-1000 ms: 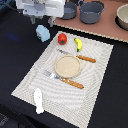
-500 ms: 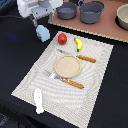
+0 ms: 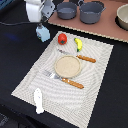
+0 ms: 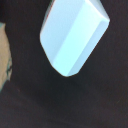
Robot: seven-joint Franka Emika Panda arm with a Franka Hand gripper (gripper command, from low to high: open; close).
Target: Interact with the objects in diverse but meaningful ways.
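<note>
The pale blue-white carton [image 3: 43,33] lies on the black table just off the mat's far corner, and it fills the upper middle of the wrist view [image 4: 74,36]. My gripper [image 3: 39,22] hangs above it, apart from it, holding nothing; it looks open and no finger shows in the wrist view. On the mat are a red tomato [image 3: 62,38] and a yellow banana [image 3: 78,44]. A small white elongated piece [image 3: 38,100] lies at the mat's near edge. Two dark grey pots [image 3: 66,10] [image 3: 91,11] stand on the brown board at the back.
A tan round plate [image 3: 67,66] sits mid-mat, flanked by a knife [image 3: 82,58] and a fork [image 3: 67,80] with orange handles. A beige bowl [image 3: 123,16] stands at the exterior view's far right. The striped mat [image 3: 95,100] covers the middle of the black table.
My gripper has drifted slightly at the same height, and is over the carton. The carton and the other objects have stayed put.
</note>
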